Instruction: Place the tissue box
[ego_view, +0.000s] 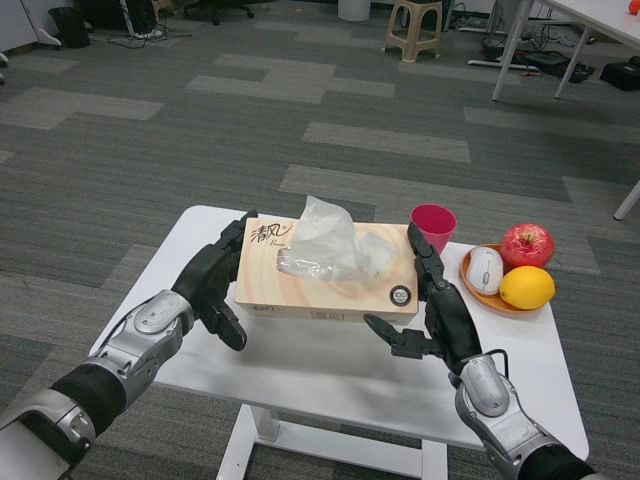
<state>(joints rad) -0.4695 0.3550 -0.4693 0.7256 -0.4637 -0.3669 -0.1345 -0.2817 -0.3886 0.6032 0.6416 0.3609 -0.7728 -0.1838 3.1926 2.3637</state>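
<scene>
My left hand (212, 283) and right hand (440, 305) grasp the tissue box (325, 275) by its ends, long axis left-right; tan cardboard, tissue poking up.
</scene>
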